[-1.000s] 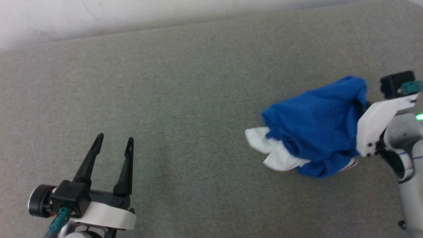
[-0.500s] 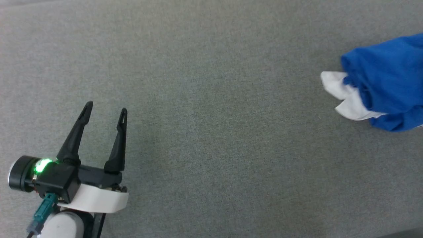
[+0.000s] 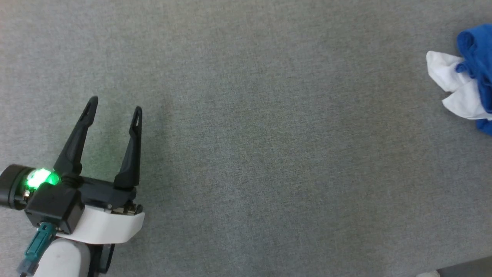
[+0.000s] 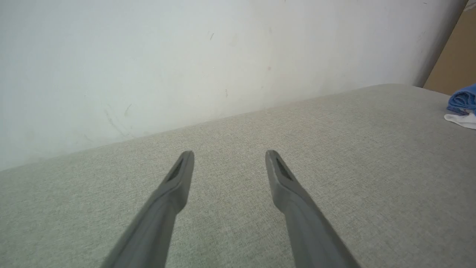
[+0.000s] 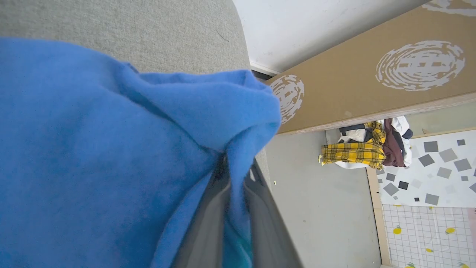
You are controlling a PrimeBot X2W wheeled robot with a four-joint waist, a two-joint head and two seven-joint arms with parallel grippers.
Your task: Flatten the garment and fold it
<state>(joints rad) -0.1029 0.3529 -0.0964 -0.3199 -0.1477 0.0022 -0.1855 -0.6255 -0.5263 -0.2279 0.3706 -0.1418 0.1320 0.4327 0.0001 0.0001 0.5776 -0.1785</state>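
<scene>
Plainly the weak spot is the grip: the right gripper (image 5: 234, 193) pinches one bunched fold of the garment (image 5: 111, 149), its fingers pressed close on blue cloth while the rest hangs in a crumpled wad. A pull could, I judge, slip that fold free or drag the shirt along bunched instead of spreading it. The garment sits at the far right edge of the head view, its white sleeve (image 3: 453, 84) toward the frame's centre. It is well apart from the left gripper (image 3: 115, 105) at lower left, whose fingers stand spread and empty. It also lies near the surface's edge, so it might slide off. The surface (image 3: 246, 154) is a grey woven pad. A scuffed white wall (image 4: 186, 56) rises behind it. At the right of the right wrist view stand a brown board (image 5: 353, 82) with pale round prints and a heap of clothes (image 5: 357, 152) on the floor.
</scene>
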